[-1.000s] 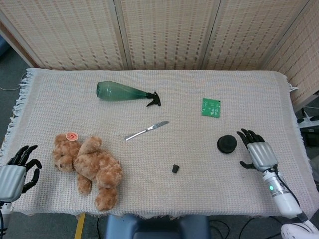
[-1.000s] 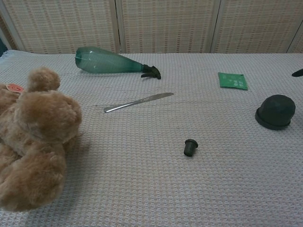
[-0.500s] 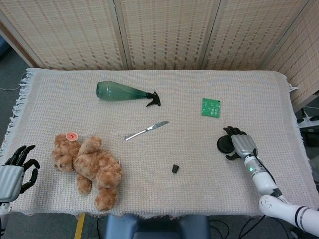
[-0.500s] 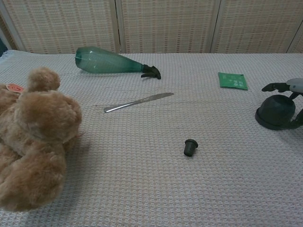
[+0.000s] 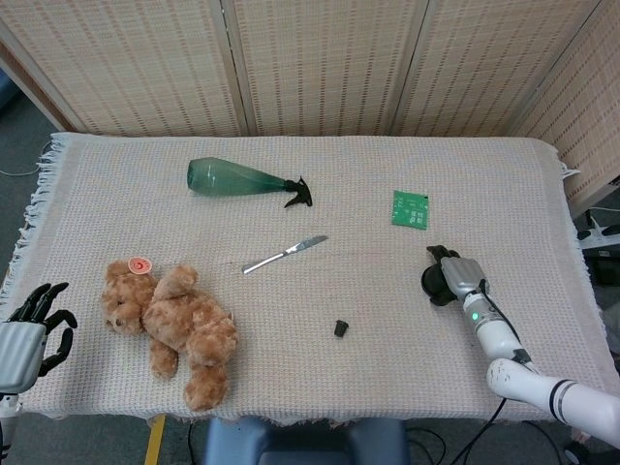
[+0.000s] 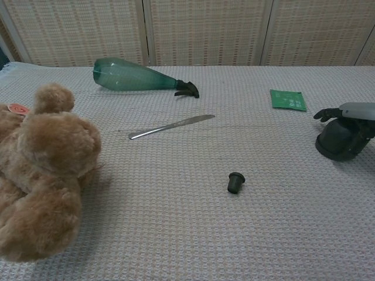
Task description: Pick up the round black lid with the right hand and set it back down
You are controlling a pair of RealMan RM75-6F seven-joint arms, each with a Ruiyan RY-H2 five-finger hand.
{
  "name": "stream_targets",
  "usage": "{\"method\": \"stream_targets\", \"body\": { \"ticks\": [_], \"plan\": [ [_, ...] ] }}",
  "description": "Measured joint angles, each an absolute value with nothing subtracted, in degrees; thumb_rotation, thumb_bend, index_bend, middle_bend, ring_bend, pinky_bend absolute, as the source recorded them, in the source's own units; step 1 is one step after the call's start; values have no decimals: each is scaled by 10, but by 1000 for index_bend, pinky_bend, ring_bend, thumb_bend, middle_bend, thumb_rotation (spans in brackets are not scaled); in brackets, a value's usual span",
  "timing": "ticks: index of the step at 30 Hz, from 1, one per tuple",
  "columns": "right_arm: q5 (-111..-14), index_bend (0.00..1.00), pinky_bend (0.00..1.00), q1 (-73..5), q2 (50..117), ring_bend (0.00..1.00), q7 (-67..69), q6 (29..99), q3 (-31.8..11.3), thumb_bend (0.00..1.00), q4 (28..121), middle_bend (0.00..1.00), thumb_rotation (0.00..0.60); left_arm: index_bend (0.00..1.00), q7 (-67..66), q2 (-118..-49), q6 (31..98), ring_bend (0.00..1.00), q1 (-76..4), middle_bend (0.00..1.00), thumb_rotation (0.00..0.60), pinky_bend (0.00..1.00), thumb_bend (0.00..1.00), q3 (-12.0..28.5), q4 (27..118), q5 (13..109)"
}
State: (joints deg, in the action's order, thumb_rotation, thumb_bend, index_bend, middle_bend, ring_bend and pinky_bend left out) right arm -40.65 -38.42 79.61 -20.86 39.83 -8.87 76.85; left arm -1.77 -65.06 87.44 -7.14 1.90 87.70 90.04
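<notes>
The round black lid (image 5: 435, 283) (image 6: 335, 141) rests on the cloth at the table's right side. My right hand (image 5: 457, 275) (image 6: 347, 115) lies over its top and right half. The fingers (image 6: 321, 114) reach out across the lid's top, and the lid sits on the cloth; no closed grip shows. My left hand (image 5: 31, 329) hangs at the table's front left corner, fingers apart and holding nothing. It is outside the chest view.
A brown teddy bear (image 5: 174, 327) lies front left. A green bottle (image 5: 237, 179) lies at the back and a metal knife (image 5: 285, 254) in the middle. A small black cap (image 5: 341, 328) lies nearer the front, and a green circuit board (image 5: 411, 209) lies behind the lid.
My right hand has come in from the right, moving left and down until it covers the lid. The lid has stayed in place. The left hand has barely moved.
</notes>
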Motion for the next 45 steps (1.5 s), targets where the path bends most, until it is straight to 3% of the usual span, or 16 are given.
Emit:
{"method": "stream_targets", "body": {
  "ticks": [9, 13, 20, 25, 32, 36, 40, 45],
  "plan": [
    [-424, 386, 728, -384, 812, 501, -201, 432, -79, 145, 749, 376, 600, 533, -18, -651, 872, 101, -72, 122, 600, 389, 533, 20, 877, 899],
    [-437, 496, 792, -378, 820, 597, -203, 462, -74, 145, 740, 442, 600, 533, -17, -650, 875, 100, -71, 123, 600, 389, 533, 20, 877, 900],
    [-487, 531, 799, -360, 828, 612, -186, 521, -73, 145, 734, 457, 600, 531, -15, -650, 876, 100, -70, 122, 600, 389, 532, 21, 876, 899],
    [-595, 532, 790, -337, 830, 619, -104, 591, -71, 145, 738, 467, 600, 532, -17, -650, 874, 100, -70, 123, 600, 388, 533, 20, 877, 900],
    [-837, 537, 787, -297, 850, 621, 106, 802, -55, 145, 687, 469, 600, 532, -20, -651, 874, 100, -70, 123, 600, 388, 533, 20, 878, 901],
    [-889, 541, 797, -283, 850, 621, 139, 874, -48, 145, 666, 471, 600, 532, -23, -651, 871, 100, -71, 123, 600, 389, 534, 19, 879, 900],
    [-860, 542, 814, -274, 826, 623, 77, 850, -44, 145, 707, 475, 600, 534, -25, -651, 869, 100, -71, 123, 600, 389, 533, 18, 880, 899],
    [-740, 542, 819, -271, 785, 623, -109, 743, -49, 145, 798, 475, 600, 531, -27, -651, 867, 100, -72, 122, 600, 389, 533, 18, 881, 899]
  ]
}}
